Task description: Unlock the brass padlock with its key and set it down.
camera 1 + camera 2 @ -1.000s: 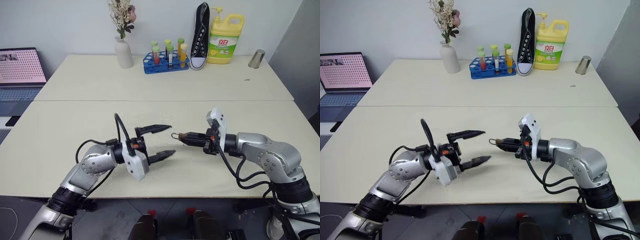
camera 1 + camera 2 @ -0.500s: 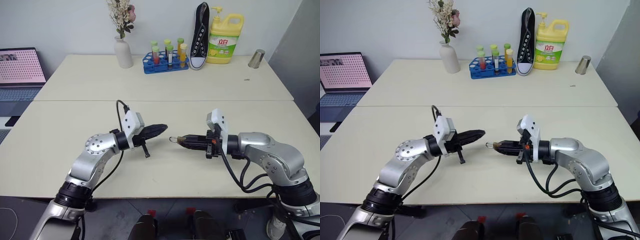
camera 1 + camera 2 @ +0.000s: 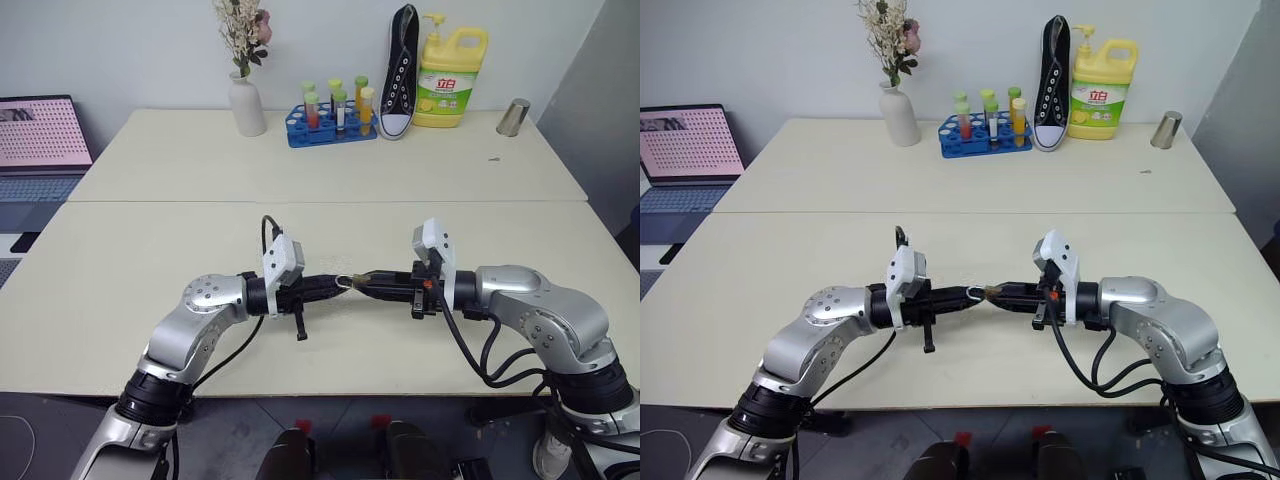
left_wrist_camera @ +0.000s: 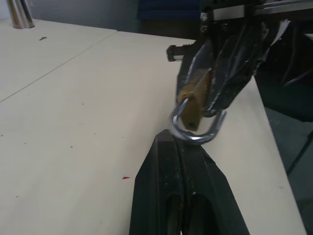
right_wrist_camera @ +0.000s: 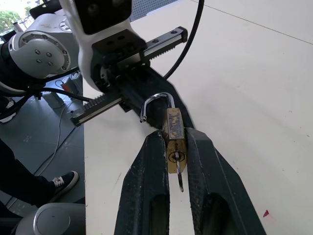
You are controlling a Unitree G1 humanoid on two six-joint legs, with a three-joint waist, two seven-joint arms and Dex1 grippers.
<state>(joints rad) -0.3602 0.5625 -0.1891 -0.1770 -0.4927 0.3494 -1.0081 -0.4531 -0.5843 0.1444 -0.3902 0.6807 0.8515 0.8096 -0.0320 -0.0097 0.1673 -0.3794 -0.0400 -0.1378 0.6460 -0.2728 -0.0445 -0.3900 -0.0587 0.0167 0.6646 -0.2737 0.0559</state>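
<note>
My right gripper (image 5: 174, 133) is shut on the brass padlock (image 5: 174, 138) and holds it level above the table, its silvery shackle (image 5: 156, 104) sticking out toward my left arm. One leg of the shackle ends free beside the brass body. The key (image 5: 179, 177) sits in the keyhole at the padlock's other end, between my right fingers (image 5: 146, 186). My left gripper (image 4: 172, 139) is shut with nothing seen between its fingers, and its tip touches the shackle's loop (image 4: 195, 133). In the head views the two grippers meet tip to tip over the near table, at the padlock (image 3: 352, 281).
At the far table's back stand a vase with flowers (image 3: 246, 105), a blue test-tube rack (image 3: 330, 122), an upright black shoe (image 3: 400, 70), a yellow detergent bottle (image 3: 450, 78) and a metal cup (image 3: 513, 117). A laptop (image 3: 38, 135) sits at far left.
My left gripper has gone from wide open to shut, rolled over, and moved right until its tip reached the shackle. My right gripper has kept the padlock nearly still.
</note>
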